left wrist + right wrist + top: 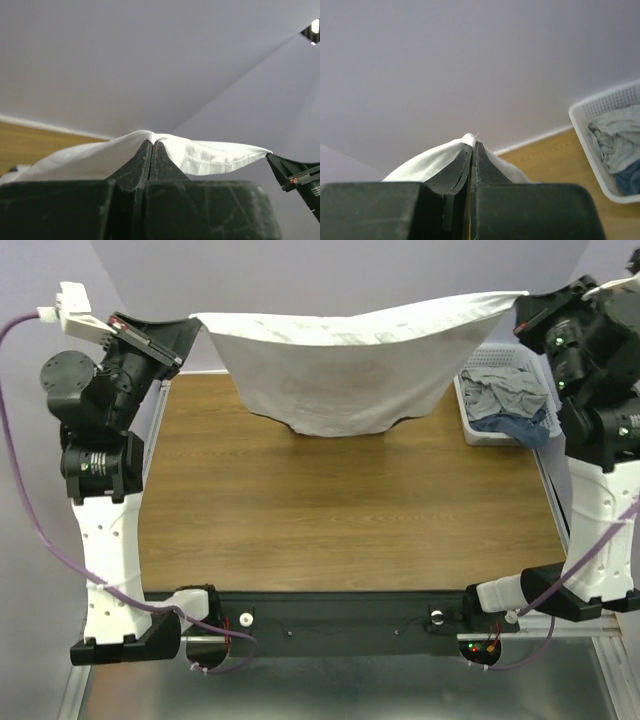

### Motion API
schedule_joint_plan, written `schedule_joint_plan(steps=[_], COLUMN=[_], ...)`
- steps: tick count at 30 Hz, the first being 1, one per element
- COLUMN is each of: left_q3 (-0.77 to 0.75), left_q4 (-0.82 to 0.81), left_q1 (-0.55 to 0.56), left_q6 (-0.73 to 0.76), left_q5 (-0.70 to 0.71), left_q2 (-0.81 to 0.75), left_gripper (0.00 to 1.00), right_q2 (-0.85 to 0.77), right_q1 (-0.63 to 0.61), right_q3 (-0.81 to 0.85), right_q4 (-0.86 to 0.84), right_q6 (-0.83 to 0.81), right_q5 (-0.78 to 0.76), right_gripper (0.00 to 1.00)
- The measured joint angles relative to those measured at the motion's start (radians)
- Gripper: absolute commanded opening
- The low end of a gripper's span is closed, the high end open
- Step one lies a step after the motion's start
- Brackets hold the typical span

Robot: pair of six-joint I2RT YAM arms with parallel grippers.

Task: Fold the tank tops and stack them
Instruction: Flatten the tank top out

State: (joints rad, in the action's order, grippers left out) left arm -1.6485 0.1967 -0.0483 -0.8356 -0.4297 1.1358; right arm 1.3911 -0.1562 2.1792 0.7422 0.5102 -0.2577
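- The left jaws are pressed together, with only a hairline seam between their dark, scuffed, wedge-shaped tips. They pinch one corner of the white tank top (pixel 340 370).
- In the left wrist view the cloth (pixel 200 152) rises over the tips in a soft peak. From there it runs away as a creased band towards the right arm (pixel 300 180).
- The right jaws are closed the same way, matte black and tapered. A thin fold of the tank top (pixel 435 160) is nipped between them and spills down on both sides.
- Between the two pairs of jaws the garment's upper edge stretches as one long, gently sagging line.
- Below that line the fabric hangs as a smooth, limp sheet that narrows downward and ends in scooped, curved edges.
- The cloth is thin and matte, and a faint darker print shows through its middle.
- Beneath the jaws lies the table (pixel 330 530), a flat brown top with a straight wood grain.
- The garment's lower edge hangs over the far part of the table, and I cannot tell whether it touches.
- Just below and beside the right jaws stands a white plastic basket (pixel 466 410) with perforated walls.
- Crumpled grey and blue clothes (pixel 508 400) lie heaped inside the basket.
- Behind everything is a plain, pale lilac wall (pixel 330 275).
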Motion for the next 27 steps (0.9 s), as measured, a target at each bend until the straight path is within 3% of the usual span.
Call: schedule_joint_plan(steps=[7, 12, 16, 20, 23, 27], left_q3=[-0.198, -0.203, -0.193, -0.267, -0.44, -0.829], left_q4=[-0.053, -0.09, -0.14, -0.17, -0.179, -0.14], left_q1=[0.009, 0.009, 0.01, 0.012, 0.017, 0.021], left_q6=[-0.016, -0.045, -0.068, -0.074, -0.078, -0.115], left_q5=[0.032, 0.041, 0.041, 0.028, 0.002, -0.059], left_q2=[-0.033, -0.044, 0.018, 0.244, 0.469, 0.875], left_gripper=[0.0, 0.0, 0.0, 0.0, 0.0, 0.0], right_q2=[-0.057, -0.09, -0.016, 0.22, 0.448, 0.702], right_q1=[0.0, 0.0, 0.0, 0.002, 0.007, 0.016], right_q3=[0.166, 0.16, 0.151, 0.2, 0.291, 0.385], right_q4=[-0.031, -0.085, -0.134, -0.18, -0.2, -0.199], right_q6=[-0.044, -0.048, -0.047, -0.05, -0.059, -0.061], right_q5=[-0.01, -0.005, 0.032, 0.072, 0.099, 0.14], right_gripper=[0.01, 0.01, 0.0, 0.01, 0.0, 0.0])
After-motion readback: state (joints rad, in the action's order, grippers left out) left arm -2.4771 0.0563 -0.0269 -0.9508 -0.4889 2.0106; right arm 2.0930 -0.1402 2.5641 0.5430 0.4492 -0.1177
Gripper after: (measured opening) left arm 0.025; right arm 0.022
